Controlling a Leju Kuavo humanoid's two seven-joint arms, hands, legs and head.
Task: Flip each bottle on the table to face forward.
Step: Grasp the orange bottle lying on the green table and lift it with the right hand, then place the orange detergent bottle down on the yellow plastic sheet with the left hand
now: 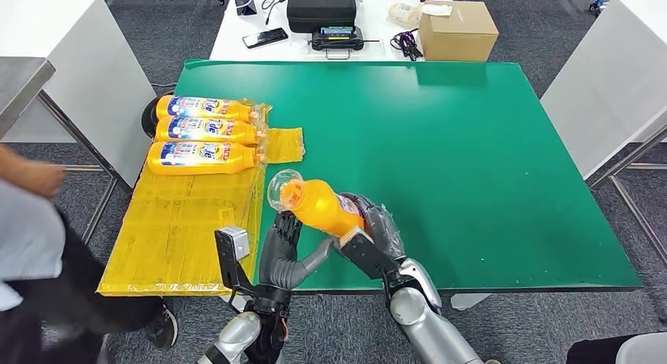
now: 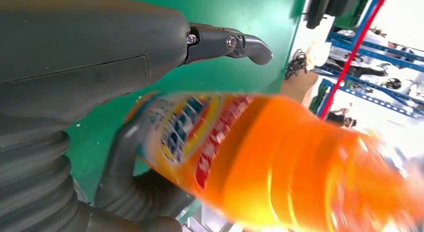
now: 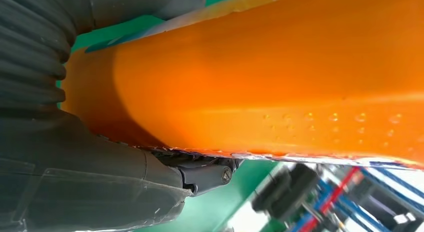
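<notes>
Gripping orange bottle (image 1: pixel 324 207), right hand (image 1: pixel 376 226) holds it above green surface (image 1: pixel 472 159); left hand (image 1: pixel 281 250) is open near the bottle; label unreadable.

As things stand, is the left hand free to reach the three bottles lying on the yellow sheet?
Probably not yet. The left hand is up under the neck end of the orange bottle that the right hand grips. The three bottles lie beyond it with nothing between.
</notes>
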